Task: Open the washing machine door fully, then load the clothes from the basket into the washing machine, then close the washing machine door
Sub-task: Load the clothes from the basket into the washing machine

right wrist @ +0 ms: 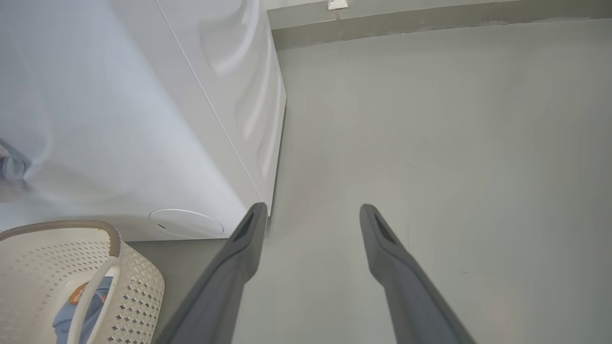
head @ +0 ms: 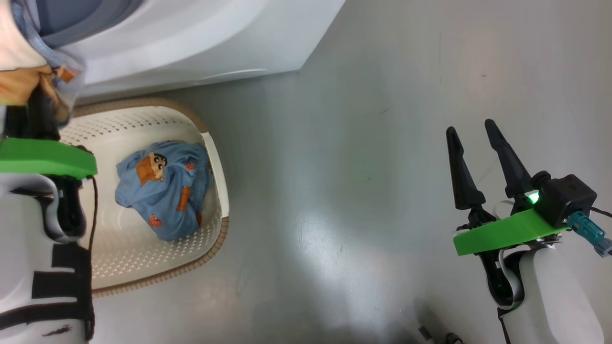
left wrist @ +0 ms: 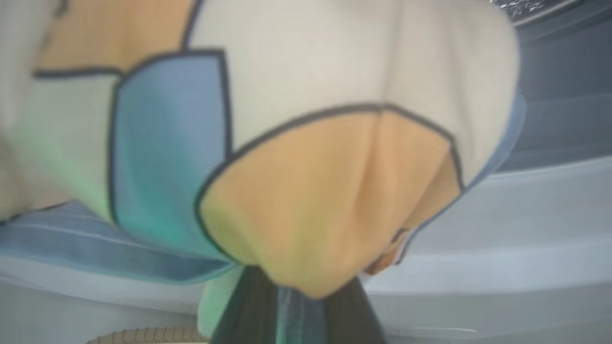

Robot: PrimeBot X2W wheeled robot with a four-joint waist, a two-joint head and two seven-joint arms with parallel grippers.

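Note:
My left gripper (head: 36, 117) hangs at the far left, above the basket's back edge and in front of the washing machine (head: 215, 38), shut on one of the clothes (head: 28, 71). In the left wrist view that garment (left wrist: 311, 191), cream, orange and blue, bunches around the fingers (left wrist: 248, 315) close to the machine's grey gasket (left wrist: 564, 95). A second light blue bundle (head: 162, 191) lies in the cream basket (head: 210, 258) on the floor. My right gripper (head: 471, 128) hovers open and empty over bare floor at the right. The washing machine door is out of view.
The machine's white front (right wrist: 119, 119) and side panel stand just left of my right gripper (right wrist: 311, 210), with the round low hatch (right wrist: 186, 223) near the basket (right wrist: 138, 282). Grey floor (head: 358, 191) stretches right of the basket to a wall base (right wrist: 430, 19).

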